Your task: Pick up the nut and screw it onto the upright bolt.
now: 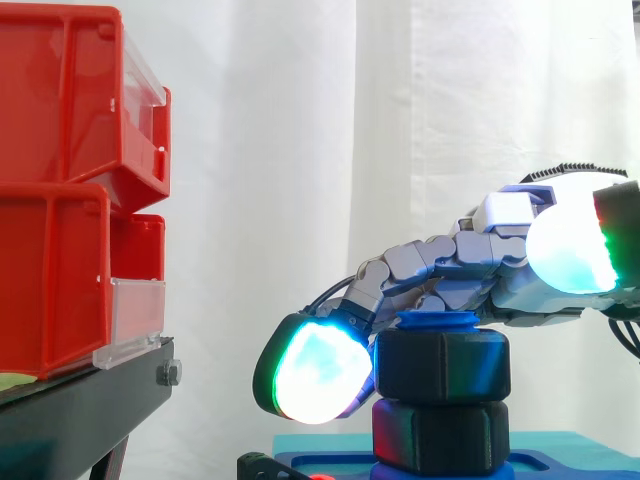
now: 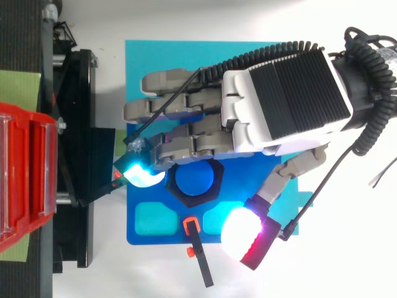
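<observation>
The black hexagonal nut (image 1: 441,364) sits on the upright blue bolt (image 1: 435,321), whose top pokes out above it. From above, the nut (image 2: 214,190) rings the bolt's blue top (image 2: 197,179). A second black hexagonal piece (image 1: 440,436) lies beneath the nut. My hand (image 2: 279,93) reaches in from the right, its fingers stretched nearly straight over the bolt. One cyan-green fingertip (image 1: 315,375) hangs against the nut's left side. The white-glowing thumb pad (image 1: 565,250) stays raised to the right, apart from the nut. The hand is open.
The bolt stands on a blue base plate (image 2: 149,62) with cyan recesses (image 2: 152,218). A small black tool with an orange clip (image 2: 195,248) lies at the plate's near edge. Red bins (image 1: 60,190) on a black stand (image 1: 80,405) rise at the left.
</observation>
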`<state>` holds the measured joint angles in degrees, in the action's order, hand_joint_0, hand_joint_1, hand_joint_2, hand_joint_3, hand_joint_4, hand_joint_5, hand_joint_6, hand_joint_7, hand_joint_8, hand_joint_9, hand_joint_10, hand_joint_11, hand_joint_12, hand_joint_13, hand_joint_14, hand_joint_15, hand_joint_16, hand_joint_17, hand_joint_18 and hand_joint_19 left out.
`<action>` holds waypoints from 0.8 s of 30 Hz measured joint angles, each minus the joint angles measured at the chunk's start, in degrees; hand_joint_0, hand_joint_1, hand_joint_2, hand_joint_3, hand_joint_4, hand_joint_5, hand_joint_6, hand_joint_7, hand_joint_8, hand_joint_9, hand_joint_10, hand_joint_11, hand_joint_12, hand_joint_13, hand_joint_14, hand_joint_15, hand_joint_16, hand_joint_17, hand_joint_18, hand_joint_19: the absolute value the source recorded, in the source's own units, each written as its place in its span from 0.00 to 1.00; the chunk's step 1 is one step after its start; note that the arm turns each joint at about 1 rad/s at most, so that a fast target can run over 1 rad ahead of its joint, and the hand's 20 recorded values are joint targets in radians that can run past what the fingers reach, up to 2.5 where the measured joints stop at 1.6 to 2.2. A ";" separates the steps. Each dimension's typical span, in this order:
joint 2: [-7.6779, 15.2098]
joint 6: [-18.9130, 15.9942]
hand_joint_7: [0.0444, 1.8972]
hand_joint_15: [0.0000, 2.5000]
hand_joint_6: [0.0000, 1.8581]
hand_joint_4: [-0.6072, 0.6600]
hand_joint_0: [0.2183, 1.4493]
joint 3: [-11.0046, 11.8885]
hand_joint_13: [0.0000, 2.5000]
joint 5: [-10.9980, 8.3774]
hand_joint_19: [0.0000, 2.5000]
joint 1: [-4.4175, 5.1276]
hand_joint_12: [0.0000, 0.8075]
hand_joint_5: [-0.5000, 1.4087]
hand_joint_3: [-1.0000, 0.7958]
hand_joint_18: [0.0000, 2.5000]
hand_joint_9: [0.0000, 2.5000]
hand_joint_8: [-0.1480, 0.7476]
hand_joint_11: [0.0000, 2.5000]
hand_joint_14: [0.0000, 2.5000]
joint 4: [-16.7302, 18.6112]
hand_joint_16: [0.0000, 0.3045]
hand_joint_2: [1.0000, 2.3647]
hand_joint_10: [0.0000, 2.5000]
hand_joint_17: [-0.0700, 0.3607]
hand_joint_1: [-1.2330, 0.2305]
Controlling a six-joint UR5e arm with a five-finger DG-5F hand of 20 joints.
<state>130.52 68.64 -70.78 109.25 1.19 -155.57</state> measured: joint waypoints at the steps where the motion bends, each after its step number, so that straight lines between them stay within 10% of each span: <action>1: 0.00 0.00 0.49 0.00 0.27 0.67 0.18 0.00 0.09 0.00 0.00 0.00 0.37 0.20 0.28 0.00 0.20 0.45 0.00 0.00 0.00 0.11 0.00 0.00 0.34 0.73; 24: 0.00 -0.09 0.63 0.00 0.27 0.68 0.21 0.01 0.13 0.24 0.00 -0.83 0.33 0.23 0.28 0.00 0.27 0.47 0.00 0.00 0.18 0.09 0.00 0.00 0.31 0.69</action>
<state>130.52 68.56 -70.77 109.48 0.36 -155.39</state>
